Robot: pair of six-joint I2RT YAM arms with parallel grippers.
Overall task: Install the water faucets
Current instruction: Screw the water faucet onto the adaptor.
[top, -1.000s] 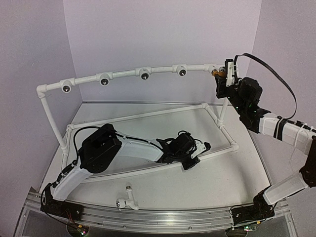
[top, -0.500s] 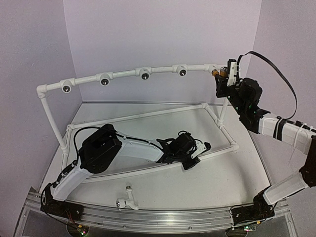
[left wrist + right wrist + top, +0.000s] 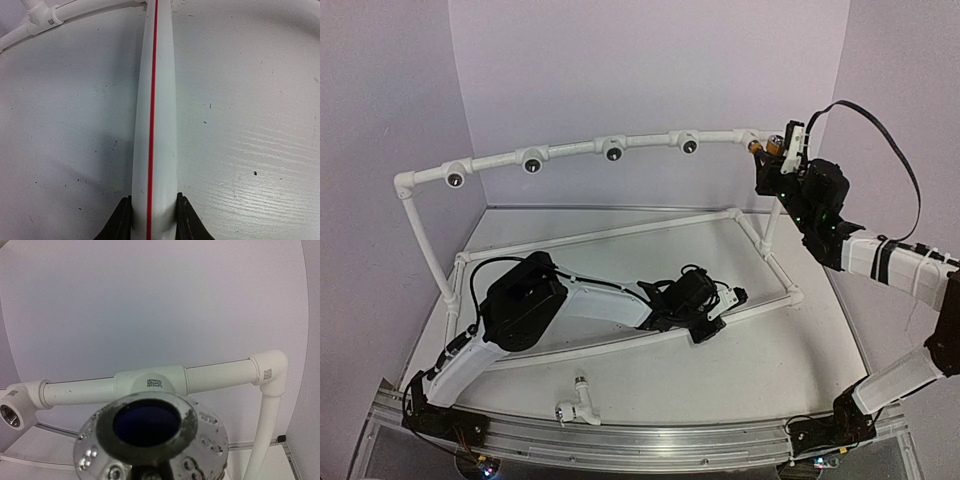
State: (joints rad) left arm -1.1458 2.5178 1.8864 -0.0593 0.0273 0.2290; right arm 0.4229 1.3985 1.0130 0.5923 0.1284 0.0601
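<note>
While the right arm is standing raised at the far right corner of the pipe frame (image 3: pixel 420 215), the contents are listing as follows.

1. The right gripper (image 3: pixel 775 150) is holding its jaws closed on the yellow-orange faucet (image 3: pixel 759 147), which is sitting at the right end of the top rail (image 3: pixel 570 148), just beside the corner elbow (image 3: pixel 270 371). Whether it is touching a fitting cannot be told.
2. A round grey piece (image 3: pixel 150 440) with a dark centre is filling the lower middle of the right wrist view. It is probably the held faucet seen end-on, though the view is too close to be sure. A tee fitting (image 3: pixel 150 382) is showing behind it.
3. The left gripper (image 3: pixel 718 308) is lying low over the table (image 3: pixel 770 370), jaws clamping the base rail (image 3: pixel 155 100), a white pipe with a red stripe. Dark fingertips (image 3: pixel 119 222) are pressing both of its sides.
4. The white faucet (image 3: pixel 577 404) is lying on the table near the front edge, between the arm bases, well apart from both grippers.
5. Four dark sockets (image 3: pixel 613 152) are facing forward along the top rail.
</note>
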